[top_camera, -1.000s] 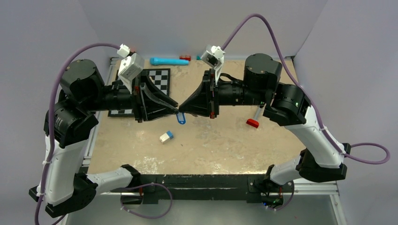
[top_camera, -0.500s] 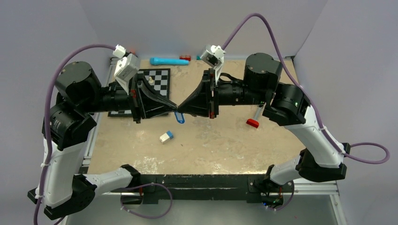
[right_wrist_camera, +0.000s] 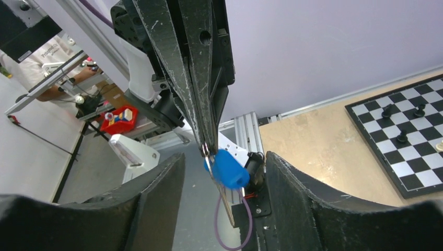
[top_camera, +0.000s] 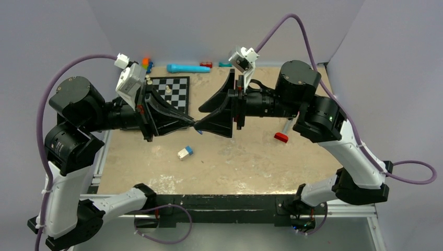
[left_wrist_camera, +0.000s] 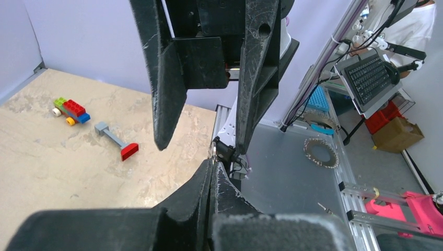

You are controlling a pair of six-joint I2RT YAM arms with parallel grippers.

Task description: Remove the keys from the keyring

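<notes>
Two keys [right_wrist_camera: 225,168] dangle from clamped left tool [right_wrist_camera: 205,148], between right tool's [top_camera: 199,118] spread fingers [right_wrist_camera: 156,193].

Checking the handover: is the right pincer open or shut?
Open. The right pincer gapes in its wrist view, a finger either side of the blue key, which hangs from the shut left pincer.

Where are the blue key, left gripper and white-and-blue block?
blue key [right_wrist_camera: 228,170], right wrist view, middle of its plastic head.
left gripper [top_camera: 194,124], top view, its shut fingertips.
white-and-blue block [top_camera: 185,152], top view, its top face.
</notes>
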